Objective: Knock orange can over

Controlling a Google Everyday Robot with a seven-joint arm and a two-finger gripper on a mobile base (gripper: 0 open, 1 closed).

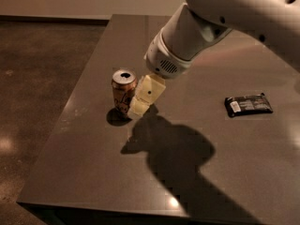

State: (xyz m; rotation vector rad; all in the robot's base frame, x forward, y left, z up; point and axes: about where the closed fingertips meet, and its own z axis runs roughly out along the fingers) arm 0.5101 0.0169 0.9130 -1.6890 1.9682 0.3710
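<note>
The orange can (123, 91) stands upright on the dark table (84, 172), left of centre, with a silver top and dark script on its tan-orange body. My gripper (140, 106) hangs from the white arm coming in from the upper right. Its cream-coloured fingers (147, 95) are right against the can's right side, well above the table surface. The can's lower right part is hidden behind them.
A flat black wrapped bar (248, 104) lies on the table at the right. The table's left edge runs close to the can, with dark floor (37, 78) beyond. The arm's shadow falls on the table in front.
</note>
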